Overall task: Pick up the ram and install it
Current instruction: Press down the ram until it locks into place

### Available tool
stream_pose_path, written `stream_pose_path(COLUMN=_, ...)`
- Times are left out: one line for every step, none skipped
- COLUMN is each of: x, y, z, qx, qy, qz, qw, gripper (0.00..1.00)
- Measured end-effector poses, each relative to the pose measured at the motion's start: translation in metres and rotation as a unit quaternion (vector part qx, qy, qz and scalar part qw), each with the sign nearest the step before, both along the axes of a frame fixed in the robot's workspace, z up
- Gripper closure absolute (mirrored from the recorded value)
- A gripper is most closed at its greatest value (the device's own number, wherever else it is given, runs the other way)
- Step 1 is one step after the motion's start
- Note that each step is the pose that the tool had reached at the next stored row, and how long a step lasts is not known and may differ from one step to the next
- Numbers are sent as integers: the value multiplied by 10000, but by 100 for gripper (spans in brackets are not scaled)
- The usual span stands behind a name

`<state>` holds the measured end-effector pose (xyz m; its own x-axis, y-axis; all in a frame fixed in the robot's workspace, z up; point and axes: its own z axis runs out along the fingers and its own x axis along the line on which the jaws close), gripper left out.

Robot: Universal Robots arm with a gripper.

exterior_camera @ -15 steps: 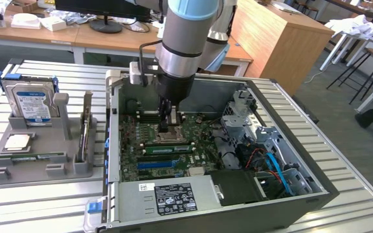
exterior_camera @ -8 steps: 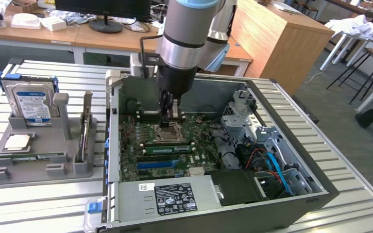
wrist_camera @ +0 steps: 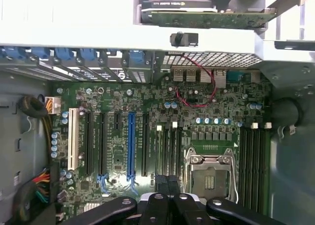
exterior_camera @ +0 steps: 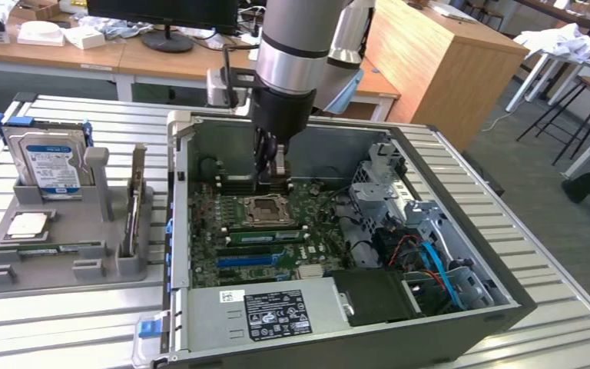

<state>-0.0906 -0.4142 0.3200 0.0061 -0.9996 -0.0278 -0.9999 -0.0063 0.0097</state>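
The arm [exterior_camera: 295, 54] descends near-vertically into the open computer case [exterior_camera: 459, 304] on the slatted counter [exterior_camera: 70, 323], wrist straight and tool axis pointing down at the motherboard [exterior_camera: 213, 265]. The claw [exterior_camera: 273, 175] is closed and sits low over the board, at 12 o'clock from the processor socket [exterior_camera: 266, 209] in the exterior view. In the wrist view the claw [wrist_camera: 167, 183] hangs over a bank of narrow black slots [wrist_camera: 167, 146], its fingers [wrist_camera: 156, 200] pressed together; nothing is pinched between them. A thin green stick that appears to be the ram [exterior_camera: 58, 250] lies flat in the grey parts tray [exterior_camera: 28, 280] at 9 o'clock from the case, well apart from the claw. Its long axis runs from 9 to 3 o'clock in the exterior view. It lies at 6 o'clock from the hard drive [exterior_camera: 49, 165] and 5 o'clock from the processor chip [exterior_camera: 28, 224].
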Motion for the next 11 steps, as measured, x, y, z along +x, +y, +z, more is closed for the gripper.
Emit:
stream_pose_path(x=0, y=0, z=21, qx=0, qy=0, qz=0, qw=10000, gripper=90)
stream_pose_path(x=0, y=0, z=43, qx=-1, qy=0, qz=0, qw=10000, gripper=90)
stream_pose_path(x=0, y=0, z=66, qx=-2, qy=0, qz=0, qw=10000, gripper=90)
stream_pose_path(x=0, y=0, z=88, qx=-3, qy=0, qz=0, qw=10000, gripper=90)
stream_pose_path(x=0, y=0, z=108, qx=-3, qy=0, qz=0, qw=10000, gripper=90)
stream_pose_path(x=0, y=0, z=129, qx=-4, qy=0, qz=0, qw=10000, gripper=90)
stream_pose_path(x=0, y=0, z=149, qx=-5, qy=0, qz=0, qw=10000, gripper=90)
stream_pose_path(x=0, y=0, z=169, qx=-6, qy=-1, qz=0, qw=10000, gripper=90)
stream_pose_path(x=0, y=0, z=188, qx=-7, qy=-1, qz=0, qw=10000, gripper=90)
stream_pose_path(x=0, y=0, z=205, qx=-8, qy=-2, qz=0, qw=10000, gripper=90)
stream_pose_path(x=0, y=0, z=220, qx=-9, qy=-2, qz=0, qw=10000, gripper=90)
